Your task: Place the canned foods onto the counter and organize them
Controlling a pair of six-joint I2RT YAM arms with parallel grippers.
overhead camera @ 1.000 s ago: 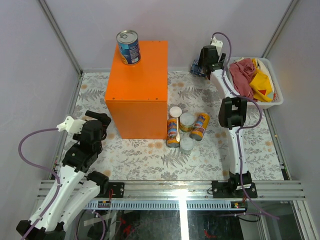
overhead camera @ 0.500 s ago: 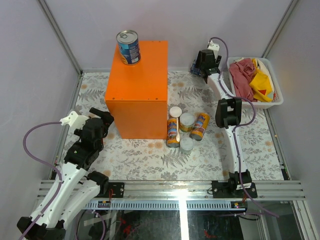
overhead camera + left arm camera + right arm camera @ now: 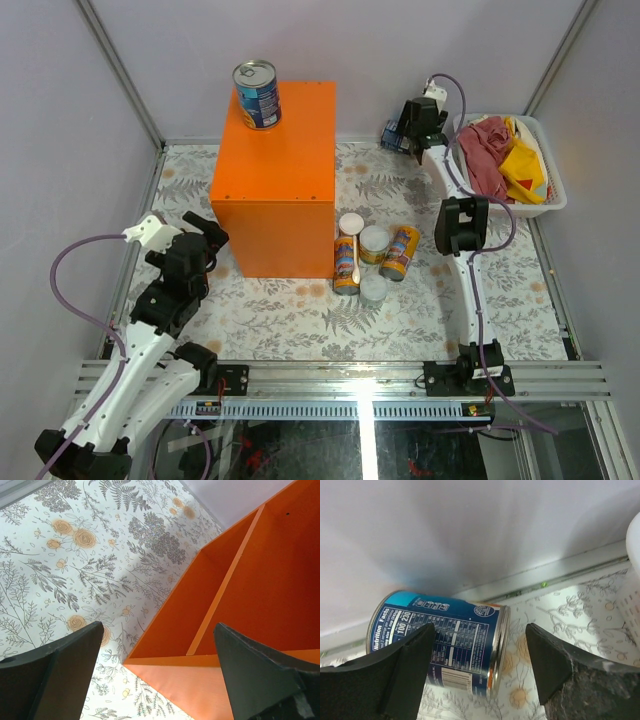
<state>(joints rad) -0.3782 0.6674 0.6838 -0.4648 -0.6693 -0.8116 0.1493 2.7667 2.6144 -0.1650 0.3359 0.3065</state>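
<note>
The orange counter stands at the back left, with one blue-labelled can upright on its far left corner. A second blue can lies on its side by the back wall; it shows partly in the top view. My right gripper is open above it, its left finger in front of the can and its right finger past the can's right end, without touching. Two tall yellow-orange cans and two shorter pale-lidded cans cluster right of the counter. My left gripper is open and empty beside the counter's open side.
A white basket holding red and yellow cloths sits at the back right, close to my right arm. A white spoon lies across the can cluster. Metal rails edge the floral table.
My left arm has barely moved and stays beside the counter's lower left corner. My right wrist has shifted slightly over the fallen blue can. The cans have not moved.
</note>
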